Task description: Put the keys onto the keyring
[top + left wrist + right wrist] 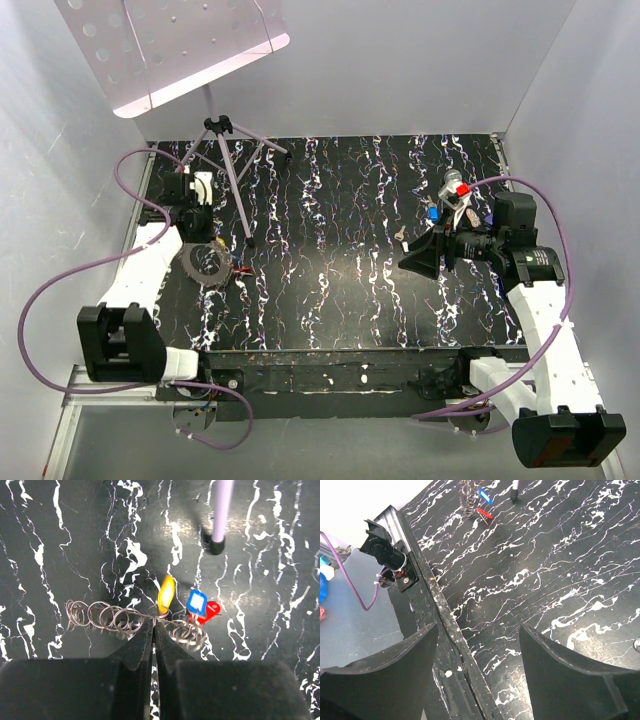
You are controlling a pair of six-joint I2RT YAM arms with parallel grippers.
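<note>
On the black marbled tabletop, near a lilac tripod, the left tool is clenched on the wire keyring with three coloured keys touching it, while the right tool stands released beside loose keys.

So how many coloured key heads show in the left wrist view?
3: yellow head above the left gripper, blue head right of it, red head beside that. Others may hide among the rings.

Lighting was bright and even from above, shadows soft. The table caught a greyish sheen upper middle of the left wrist frame, and the left gripper looked blurry up close.
</note>
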